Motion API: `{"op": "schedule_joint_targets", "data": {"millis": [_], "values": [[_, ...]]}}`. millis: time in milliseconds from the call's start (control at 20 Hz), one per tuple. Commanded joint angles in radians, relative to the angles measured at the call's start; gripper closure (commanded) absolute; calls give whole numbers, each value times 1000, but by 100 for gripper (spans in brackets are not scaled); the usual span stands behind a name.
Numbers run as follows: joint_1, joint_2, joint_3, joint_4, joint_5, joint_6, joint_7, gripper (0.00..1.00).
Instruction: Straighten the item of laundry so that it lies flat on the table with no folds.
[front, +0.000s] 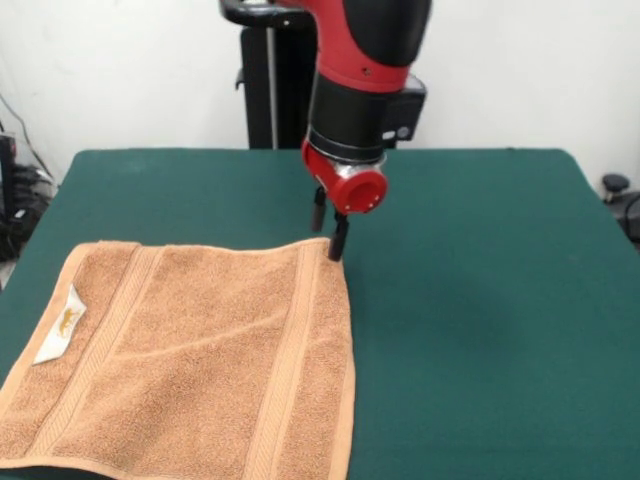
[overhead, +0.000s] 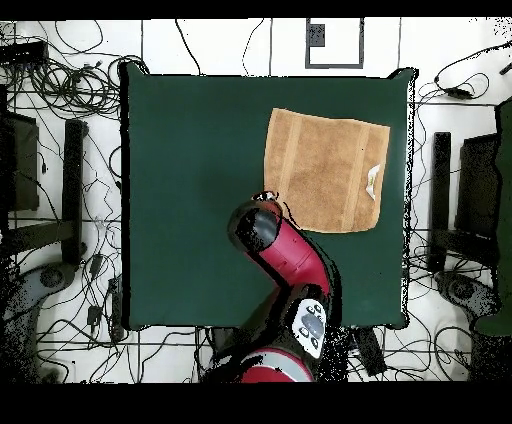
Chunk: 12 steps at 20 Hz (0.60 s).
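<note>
At towel (front: 190, 360) far corner | jaws (front: 330, 232) spread | table (front: 480, 300) | cables (overhead: 70, 80) around

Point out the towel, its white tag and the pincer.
towel (front: 200, 360), front view, middle of the terry.
white tag (front: 62, 323), front view, tag's centre.
pincer (front: 330, 230), front view, between the two black tips at the towel's corner.

In the front view the towel (front: 190, 360) runs off the picture's bottom edge, so its near hem is only partly seen, and the print on its tag (front: 61, 324) is too small to read. From overhead, the arm (overhead: 285, 260) hides the gripper (front: 330, 232) at the towel's corner.
</note>
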Motion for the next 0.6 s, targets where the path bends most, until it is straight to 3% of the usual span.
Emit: {"op": "schedule_joint_targets", "data": {"millis": [50,600], "values": [[16,87,54,-23,52,88,273,0],[-99,61,134,32,-4,4,168,0]]}}
